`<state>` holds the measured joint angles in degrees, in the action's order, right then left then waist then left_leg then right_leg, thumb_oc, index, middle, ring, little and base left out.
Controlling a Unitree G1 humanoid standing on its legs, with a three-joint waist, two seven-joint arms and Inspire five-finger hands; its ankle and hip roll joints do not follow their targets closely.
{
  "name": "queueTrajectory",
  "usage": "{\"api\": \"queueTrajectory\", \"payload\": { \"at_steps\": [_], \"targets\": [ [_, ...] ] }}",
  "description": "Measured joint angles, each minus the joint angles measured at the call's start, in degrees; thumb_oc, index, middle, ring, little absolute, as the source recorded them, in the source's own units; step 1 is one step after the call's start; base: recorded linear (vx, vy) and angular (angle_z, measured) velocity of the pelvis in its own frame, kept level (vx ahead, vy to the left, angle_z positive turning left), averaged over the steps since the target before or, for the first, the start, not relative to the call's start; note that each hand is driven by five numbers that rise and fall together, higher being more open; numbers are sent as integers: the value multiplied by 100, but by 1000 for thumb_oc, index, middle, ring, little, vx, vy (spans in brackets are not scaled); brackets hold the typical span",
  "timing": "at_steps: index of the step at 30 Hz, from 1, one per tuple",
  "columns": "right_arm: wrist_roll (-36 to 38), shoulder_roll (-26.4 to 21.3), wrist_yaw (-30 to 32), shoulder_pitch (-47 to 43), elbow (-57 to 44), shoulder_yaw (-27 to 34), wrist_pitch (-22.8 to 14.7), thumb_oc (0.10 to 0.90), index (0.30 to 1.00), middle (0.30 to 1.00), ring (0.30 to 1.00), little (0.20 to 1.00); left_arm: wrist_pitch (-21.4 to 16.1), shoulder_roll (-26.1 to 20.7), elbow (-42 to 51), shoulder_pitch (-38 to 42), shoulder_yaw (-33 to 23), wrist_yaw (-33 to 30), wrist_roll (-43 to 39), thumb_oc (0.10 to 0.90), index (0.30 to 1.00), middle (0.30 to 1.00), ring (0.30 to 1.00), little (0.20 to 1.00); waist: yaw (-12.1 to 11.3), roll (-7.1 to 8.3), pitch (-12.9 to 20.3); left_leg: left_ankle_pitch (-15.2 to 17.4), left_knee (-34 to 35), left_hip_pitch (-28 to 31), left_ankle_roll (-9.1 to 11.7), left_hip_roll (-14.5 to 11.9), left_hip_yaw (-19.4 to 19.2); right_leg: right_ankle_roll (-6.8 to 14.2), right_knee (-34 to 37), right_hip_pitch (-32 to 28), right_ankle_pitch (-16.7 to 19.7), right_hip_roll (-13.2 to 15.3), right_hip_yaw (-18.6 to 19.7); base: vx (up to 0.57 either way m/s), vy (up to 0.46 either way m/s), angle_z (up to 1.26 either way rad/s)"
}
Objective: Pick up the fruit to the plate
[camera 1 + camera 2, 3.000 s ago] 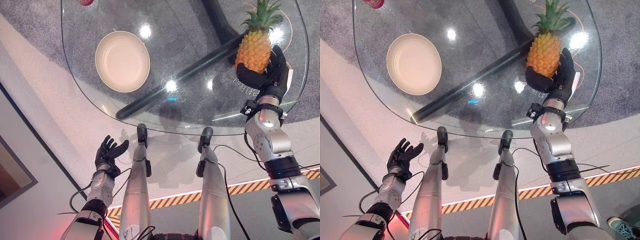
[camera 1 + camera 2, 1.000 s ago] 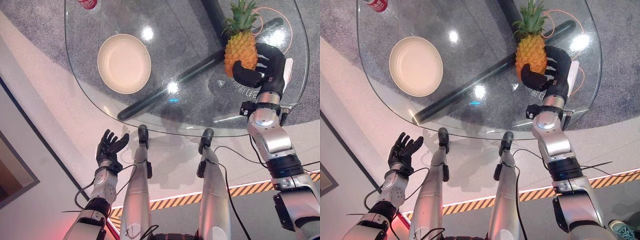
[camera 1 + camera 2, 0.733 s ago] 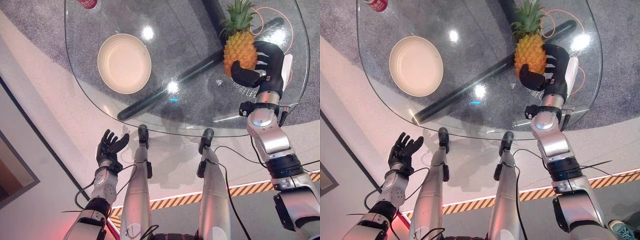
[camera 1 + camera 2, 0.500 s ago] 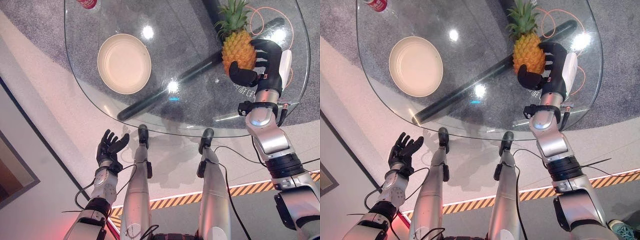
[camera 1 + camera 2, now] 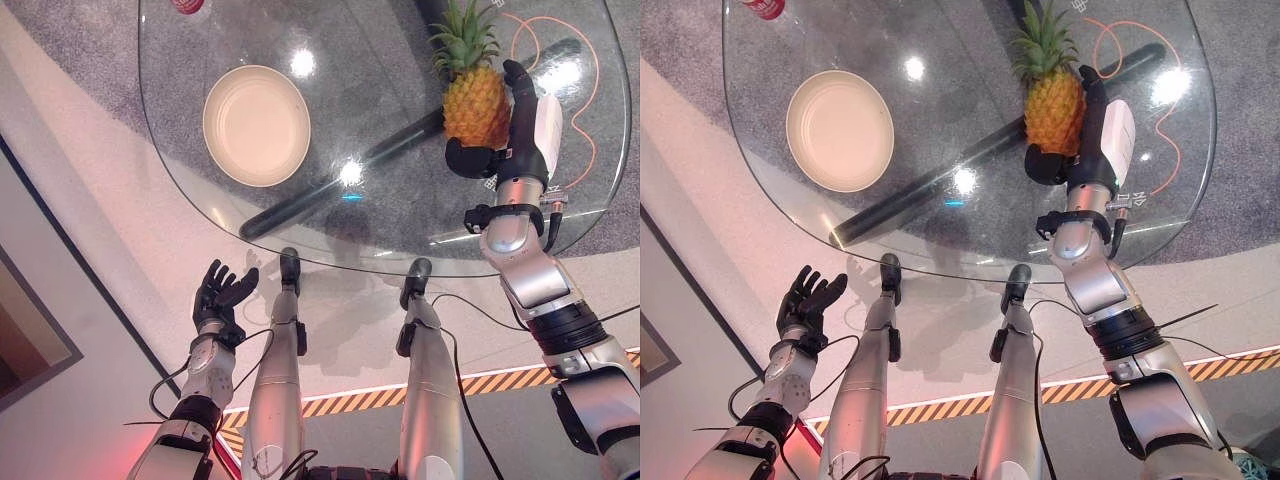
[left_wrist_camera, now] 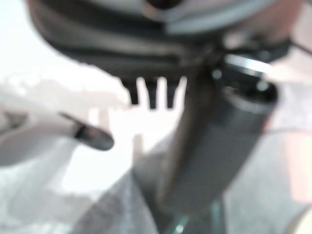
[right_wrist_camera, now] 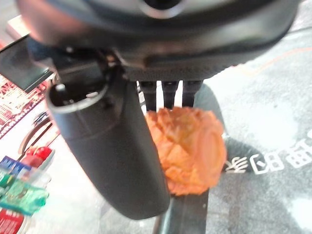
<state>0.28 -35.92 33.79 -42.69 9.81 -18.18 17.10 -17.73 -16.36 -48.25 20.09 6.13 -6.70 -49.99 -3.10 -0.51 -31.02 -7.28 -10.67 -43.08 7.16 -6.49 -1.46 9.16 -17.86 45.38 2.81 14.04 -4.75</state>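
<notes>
Round glass worktop (image 5: 200, 200) over grey carpet and pale floor. Right hand (image 5: 520, 125) at upper right, fingers open beside the pineapple (image 5: 475, 105). Cream plate (image 5: 256, 125) upper left. Left hand (image 5: 222, 292) lower left, fingers spread, holding nothing.

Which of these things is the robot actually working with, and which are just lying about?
Part of the job:
- pineapple, beside the right hand
- cream plate, bare, at the table's left

Just lying about:
- glass table (only the work surface)
- red can at the far left edge
- orange cable beyond the right hand
- left hand, idle and open below the table edge
</notes>
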Motion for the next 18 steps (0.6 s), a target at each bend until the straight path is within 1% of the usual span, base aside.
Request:
{"api": "queueTrajectory", "payload": {
  "at_steps": [18],
  "targets": [
    [-22,0,3,-119,3,-80,62,800,900,900,900,900,1,-1,-1,0,1,7,0,800,900,900,900,900,8,0,0,-1,-12,-6,0,10,33,2,-22,-13,-14,9,-23,0,0,1]
  ]
}}
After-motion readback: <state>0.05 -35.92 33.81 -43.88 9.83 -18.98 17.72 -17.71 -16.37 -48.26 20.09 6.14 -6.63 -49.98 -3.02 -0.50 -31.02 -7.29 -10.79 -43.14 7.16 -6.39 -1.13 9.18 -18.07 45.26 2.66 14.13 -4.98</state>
